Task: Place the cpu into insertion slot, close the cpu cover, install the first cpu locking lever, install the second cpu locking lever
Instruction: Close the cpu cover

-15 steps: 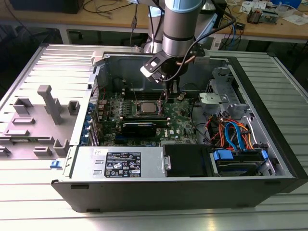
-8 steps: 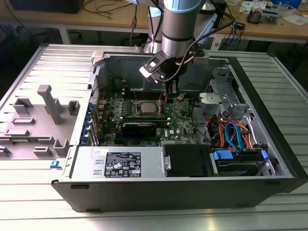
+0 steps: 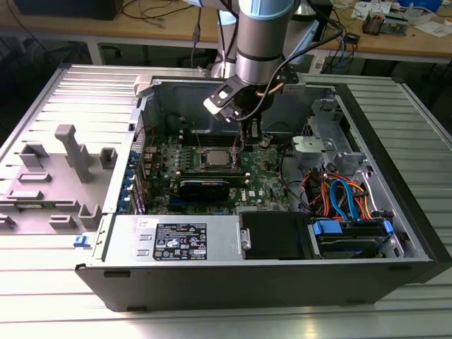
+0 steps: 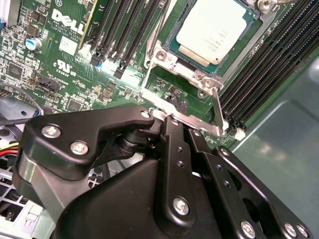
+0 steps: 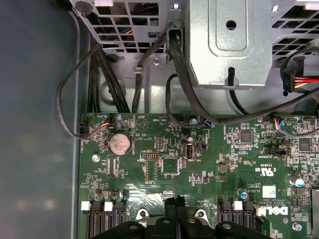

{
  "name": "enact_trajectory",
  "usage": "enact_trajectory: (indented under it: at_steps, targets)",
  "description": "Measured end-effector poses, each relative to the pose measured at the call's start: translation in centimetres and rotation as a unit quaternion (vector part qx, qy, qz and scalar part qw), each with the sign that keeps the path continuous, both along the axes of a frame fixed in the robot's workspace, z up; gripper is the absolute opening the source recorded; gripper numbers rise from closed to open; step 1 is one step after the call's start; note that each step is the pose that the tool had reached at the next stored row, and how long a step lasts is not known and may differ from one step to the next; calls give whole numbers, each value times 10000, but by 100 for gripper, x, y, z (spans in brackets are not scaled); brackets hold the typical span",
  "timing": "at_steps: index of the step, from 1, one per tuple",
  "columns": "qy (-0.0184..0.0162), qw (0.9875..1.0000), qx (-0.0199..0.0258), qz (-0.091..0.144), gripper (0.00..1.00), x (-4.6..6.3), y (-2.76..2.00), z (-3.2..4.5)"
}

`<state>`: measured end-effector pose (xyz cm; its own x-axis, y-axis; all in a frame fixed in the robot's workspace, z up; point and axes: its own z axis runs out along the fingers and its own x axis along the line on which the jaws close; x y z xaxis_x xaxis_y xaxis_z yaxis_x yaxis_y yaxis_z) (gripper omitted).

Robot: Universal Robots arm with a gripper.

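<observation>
Small flat square silvery-tan cpu (image 4: 215, 30) lies seated in the socket (image 4: 175, 46) inside thin silvery cpu cover (image 4: 168, 57); end effector (image 5: 175, 203) pressed together.

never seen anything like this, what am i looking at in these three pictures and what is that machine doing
The machine is a robot arm reaching down into an open computer case that lies on a ribbed metal table.

The exterior view comes from a camera standing off the arm. The two wrist views come from cameras riding on the arm, looking down past its gripper at the green motherboard.

In the second wrist view, the cpu lies in its socket, with the silvery cpu cover framing it. The black fingers look pressed together right at a thin metal locking lever beside the socket. Whether they actually grip it is hard to tell.

A grey parts holder stands on the table at the exterior view's left.
</observation>
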<state>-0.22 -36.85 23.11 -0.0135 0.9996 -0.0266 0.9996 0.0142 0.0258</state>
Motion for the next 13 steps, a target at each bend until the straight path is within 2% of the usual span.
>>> enact_trajectory:
  at_steps: [13]
  targets:
    - [0, 10000, 0, 0, 12, -27, 0, -19]
